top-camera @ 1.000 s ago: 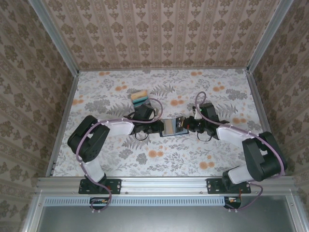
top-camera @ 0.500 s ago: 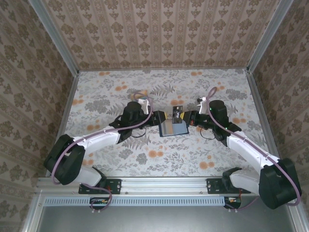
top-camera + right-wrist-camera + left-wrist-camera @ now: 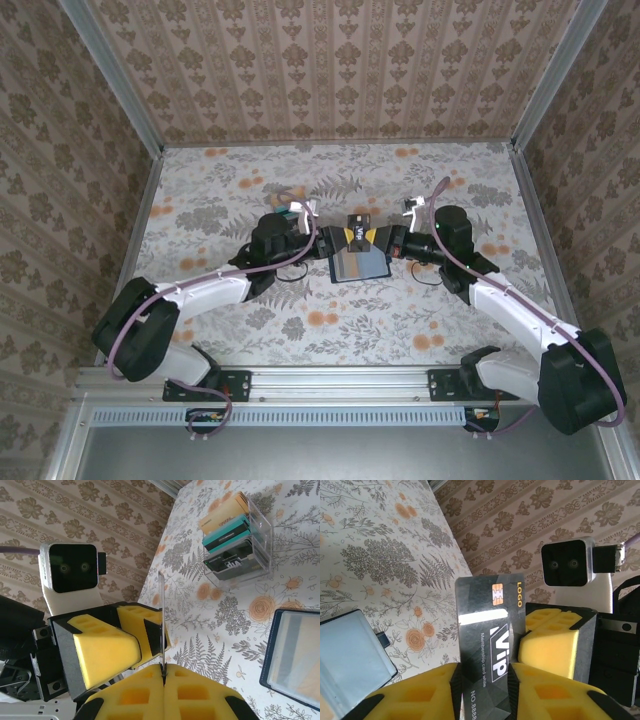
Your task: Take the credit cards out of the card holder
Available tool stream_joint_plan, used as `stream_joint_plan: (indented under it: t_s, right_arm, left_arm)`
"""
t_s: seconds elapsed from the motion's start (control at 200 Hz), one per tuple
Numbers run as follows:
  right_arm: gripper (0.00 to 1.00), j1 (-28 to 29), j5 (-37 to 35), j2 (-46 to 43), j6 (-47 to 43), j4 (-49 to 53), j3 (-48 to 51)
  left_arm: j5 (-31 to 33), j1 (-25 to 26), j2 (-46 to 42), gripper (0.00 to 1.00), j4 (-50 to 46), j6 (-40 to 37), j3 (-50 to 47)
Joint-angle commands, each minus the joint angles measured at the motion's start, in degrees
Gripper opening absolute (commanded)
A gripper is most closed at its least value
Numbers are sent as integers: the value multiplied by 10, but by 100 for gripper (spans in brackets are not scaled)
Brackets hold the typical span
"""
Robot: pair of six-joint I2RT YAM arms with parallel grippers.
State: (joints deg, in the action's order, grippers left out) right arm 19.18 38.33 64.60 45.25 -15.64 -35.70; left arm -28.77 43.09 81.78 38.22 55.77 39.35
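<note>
So the holder [image 3: 358, 264] lies open on the counter [image 3: 420, 320], and both grippers meet just above its far edge. The black VIP card [image 3: 490, 645] is out of the holder, up in the air over it. The right gripper [image 3: 163, 672] is pinching the card, pads pressed tight on its faces. The left gripper [image 3: 484, 672] has a finger along each face of the same card, can't tell if it's actually squeezing. A rack [image 3: 260, 555] with more cards [image 3: 227, 530] stands beyond the holder, off to its left.
</note>
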Motion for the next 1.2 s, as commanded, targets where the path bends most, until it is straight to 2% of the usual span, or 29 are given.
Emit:
stream_joint_plan:
  t_s: [0.0,0.215,0.325,0.365,0.445,0.485,0.585,0.68,0.805,0.91,1.07,1.195]
  right_arm:
    - [0,6,24,5,3,-20,4]
    - [0,6,27,19,-5,-19,7]
    - [14,6,27,24,-10,-17,5]
    - [24,6,25,24,-15,-12,5]
    - [61,6,12,20,-27,9,2]
    - [72,6,1,16,-36,24,2]
    - [88,6,-29,1,-60,58,3]
    - [99,6,-65,-19,-80,86,8]
    - [100,7,-105,-41,-101,103,19]
    - [100,12,-129,-55,-112,105,29]
    - [100,41,-171,-73,-133,108,38]
    - [100,52,-181,-79,-136,106,45]
  left_arm:
    - [-19,2,5,29,38,7,-3]
    - [-21,1,-13,7,46,5,-13]
    - [-26,2,-21,3,40,-3,-11]
    - [-27,2,-24,0,35,-6,-10]
    - [-23,2,-33,0,14,-19,-10]
    - [-19,1,-39,0,-4,-29,-8]
    - [-10,-1,-59,0,-88,-79,5]
    - [36,-3,-84,0,-250,-172,42]
    - [136,-3,-111,0,-431,-289,93]
    - [236,-3,-123,0,-532,-373,130]
    - [349,-3,-133,0,-570,-528,144]
    - [381,-4,-123,0,-587,-657,154]
